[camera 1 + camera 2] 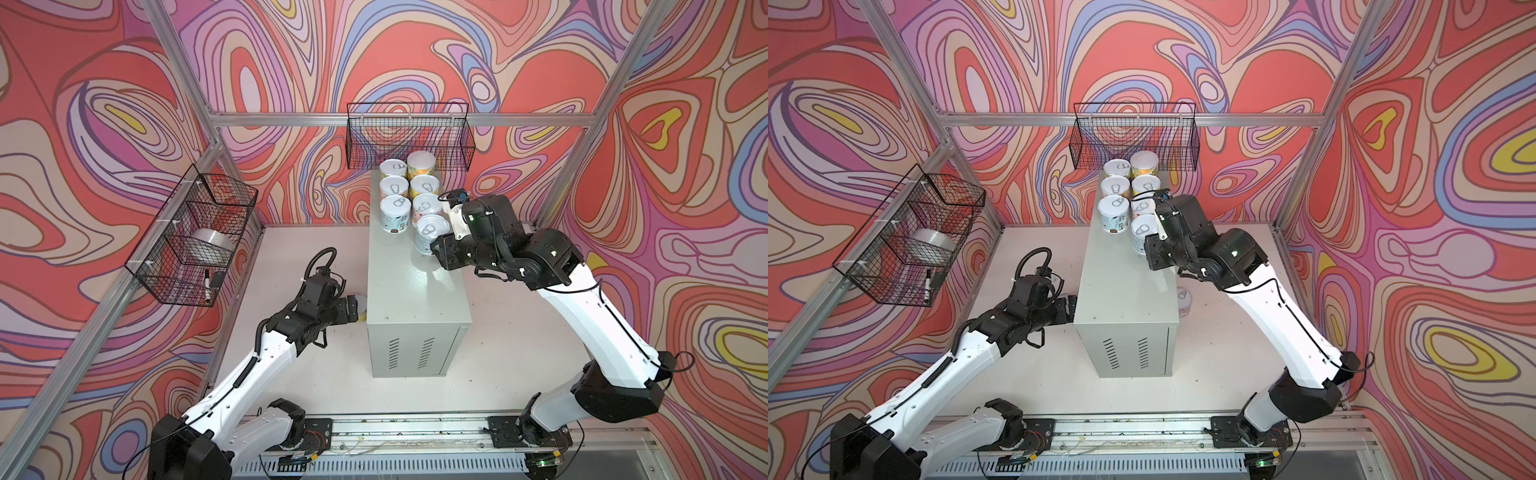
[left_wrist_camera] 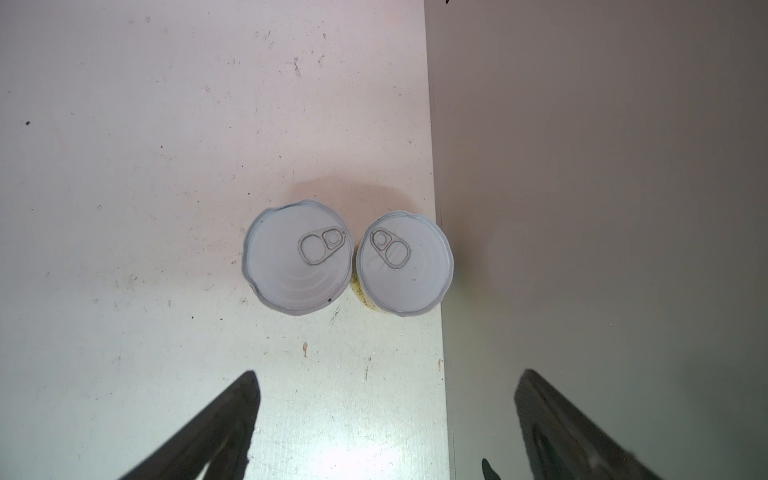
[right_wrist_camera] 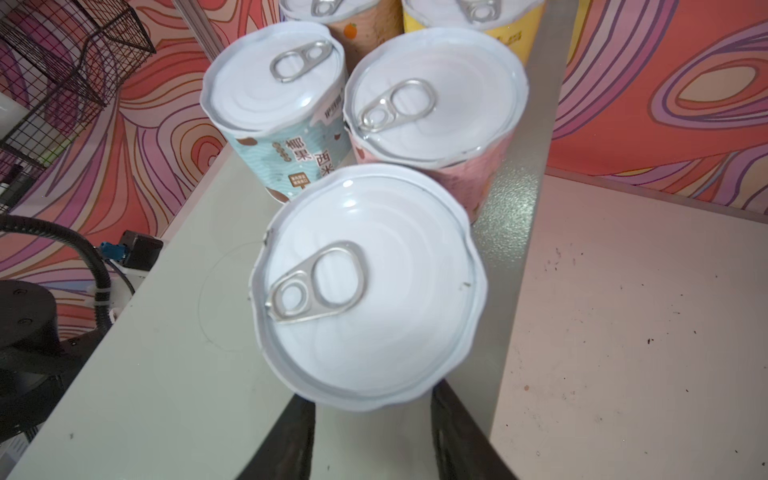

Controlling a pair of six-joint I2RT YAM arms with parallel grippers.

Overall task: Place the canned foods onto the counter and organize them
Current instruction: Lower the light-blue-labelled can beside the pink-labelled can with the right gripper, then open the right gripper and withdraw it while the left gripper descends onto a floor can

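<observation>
both top views sit high out front, angled down over the whole scene. left wrist cam looks straight down, right wrist cam close and low; all 4 share the counter (image 1: 415,291).

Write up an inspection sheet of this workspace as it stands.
Surface: white tabletop scuffed and speckled; tall pale grey metal cabinet stands on it.
Job's things: six short cylindrical tins with silver pull-tab lids, in two columns at the back of the cabinet top; seventh tin just in front of them; two tins on the tabletop left of the cabinet; one tin right of it.
Clutter: silvery tape roll and black marker in the black side wire basket.
End effectors: left end effector open above the two tins; right end effector partly open at the seventh tin.
Cables: black ribbed hose loops above the left arm's wrist.
Surroundings: swirl-patterned walls, aluminium frame.
</observation>
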